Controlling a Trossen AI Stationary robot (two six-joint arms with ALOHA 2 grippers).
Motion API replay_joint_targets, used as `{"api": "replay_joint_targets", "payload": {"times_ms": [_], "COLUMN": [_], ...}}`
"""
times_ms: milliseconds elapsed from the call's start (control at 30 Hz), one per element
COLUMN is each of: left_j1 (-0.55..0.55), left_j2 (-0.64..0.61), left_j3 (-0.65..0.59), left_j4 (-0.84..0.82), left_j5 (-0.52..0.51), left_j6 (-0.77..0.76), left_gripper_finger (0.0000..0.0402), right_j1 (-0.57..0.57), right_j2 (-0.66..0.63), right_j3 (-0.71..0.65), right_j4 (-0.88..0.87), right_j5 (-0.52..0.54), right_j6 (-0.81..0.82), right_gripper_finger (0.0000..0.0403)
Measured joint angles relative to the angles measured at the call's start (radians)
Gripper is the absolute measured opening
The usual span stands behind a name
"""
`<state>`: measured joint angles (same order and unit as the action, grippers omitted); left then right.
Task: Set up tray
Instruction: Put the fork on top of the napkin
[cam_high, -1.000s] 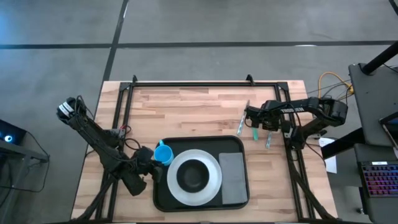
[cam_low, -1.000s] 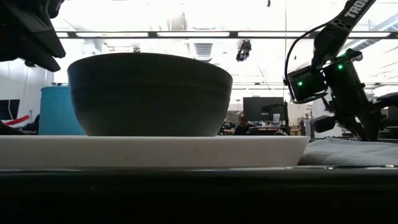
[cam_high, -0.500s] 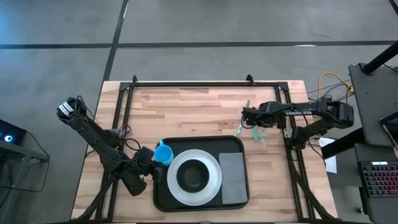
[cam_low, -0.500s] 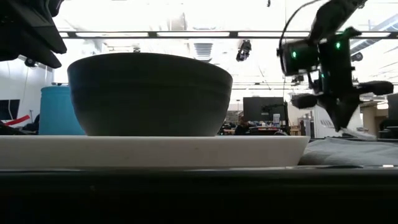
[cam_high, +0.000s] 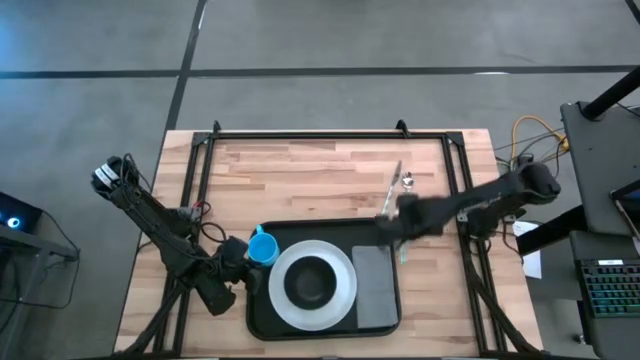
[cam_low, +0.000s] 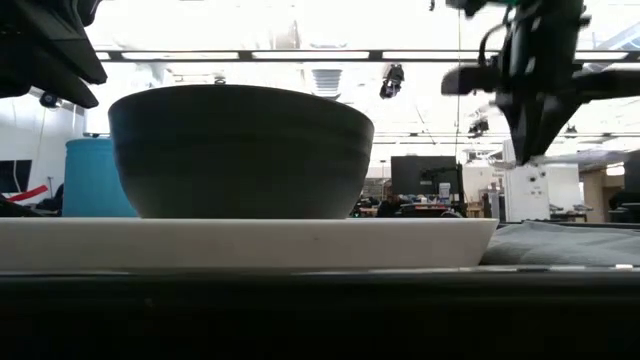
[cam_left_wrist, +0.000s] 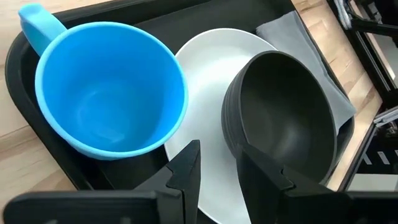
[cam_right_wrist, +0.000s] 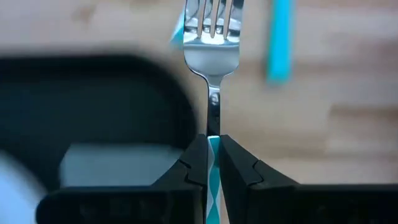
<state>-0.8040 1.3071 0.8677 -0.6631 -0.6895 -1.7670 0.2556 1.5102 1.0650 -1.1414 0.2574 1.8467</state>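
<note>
Black rectangular tray (cam_high: 262, 318) with rounded corners and a raised rim sits at the near middle of the light wooden desk (cam_high: 300, 170), and it is well loaded. A round white plate (cam_high: 345, 290) lies in the middle of the tray, carrying a dark grey round bowl (cam_high: 311, 282). Right of the plate, a flat grey rectangular napkin (cam_high: 373, 287) lies inside the tray. At the tray's far left corner stands a bright blue plastic mug (cam_high: 262, 246), empty, handle pointing away from the bowl.

Over on the right, the right hand (cam_high: 408, 218) hovers above the desk just past the tray's far right corner. Its fingers are clenched on the teal handle of a silver metal fork (cam_right_wrist: 211, 46), tines pointing out ahead of the fingers. In the right wrist view the fork hangs just past the tray's corner, the napkin showing to its left. A metal knife and a spoon lie on the bare wood just beyond that hand.

The left hand (cam_high: 222, 280) waits at the tray's near left side, beside the mug. In the left wrist view its fingers (cam_left_wrist: 186, 171) stand parted with nothing between them, over the plate's rim between mug and bowl.
</note>
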Motion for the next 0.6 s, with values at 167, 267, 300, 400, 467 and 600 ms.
{"api": "replay_joint_targets", "payload": {"times_ms": [167, 267, 300, 400, 467, 600], "left_j1": [0.0, 0.0, 0.0, -0.001, -0.005, -0.017], "left_j2": [0.0, 0.0, 0.0, 0.0, 0.0, 0.0], "left_j3": [0.0, 0.0, 0.0, 0.0, 0.0, 0.0], "left_j4": [0.0, 0.001, 0.001, 0.003, 0.008, 0.009], "left_j5": [-0.001, -0.001, -0.001, -0.001, -0.001, -0.001], "left_j6": [0.041, 0.061, 0.063, 0.064, 0.064, 0.064], "left_gripper_finger": [0.0084, 0.0084, 0.0084, 0.0084, 0.0084, 0.0084], "right_j1": [0.163, 0.209, 0.217, 0.223, 0.222, 0.212], "right_j2": [0.175, 0.294, 0.33, 0.428, 0.472, 0.513], "right_j3": [0.145, 0.231, 0.256, 0.316, 0.338, 0.362], "right_j4": [0.004, 0.004, 0.005, 0.006, 0.026, 0.142], "right_j5": [-0.044, -0.053, -0.056, -0.082, -0.113, -0.153], "right_j6": [0.112, 0.167, 0.183, 0.223, 0.223, 0.198], "right_gripper_finger": [0.0013, 0.0013, 0.0013, 0.0013, 0.0016, 0.0027]}}
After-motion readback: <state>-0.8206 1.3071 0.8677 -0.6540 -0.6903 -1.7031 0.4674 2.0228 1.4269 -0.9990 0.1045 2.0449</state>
